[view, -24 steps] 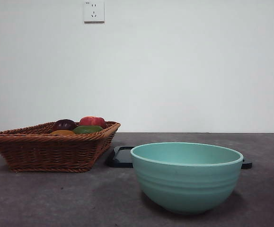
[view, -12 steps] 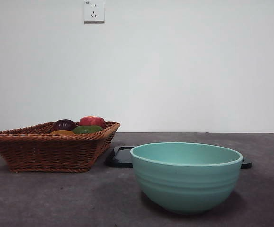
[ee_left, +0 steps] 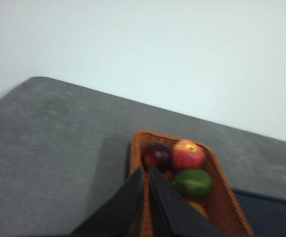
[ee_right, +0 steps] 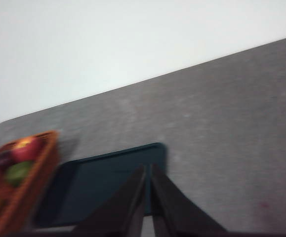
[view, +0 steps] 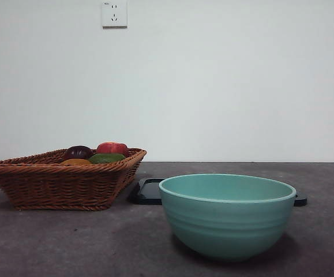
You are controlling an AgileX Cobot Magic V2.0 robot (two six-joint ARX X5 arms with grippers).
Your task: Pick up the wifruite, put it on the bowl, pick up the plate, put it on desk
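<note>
Below the left gripper (ee_left: 143, 170): wifruite (view: 77, 162) in basket (view: 57, 184), crowded by other fruit.
Grippers: both pressed together, right gripper (ee_right: 146, 170) above plate (ee_right: 103, 182).
Risk: unopened jaws nudge neighbours; wrong fruit grabbed.

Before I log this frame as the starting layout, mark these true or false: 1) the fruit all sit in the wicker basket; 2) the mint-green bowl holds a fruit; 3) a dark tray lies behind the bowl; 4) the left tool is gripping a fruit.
1) True: the fruits lie in the wicker basket, the orange-tan fruit among them.
2) False: nothing shows above the rim of the bowl.
3) True: the dark tray lies flat behind it.
4) False: the left tool is shut on nothing, above the basket. The right tool is shut too.
</note>
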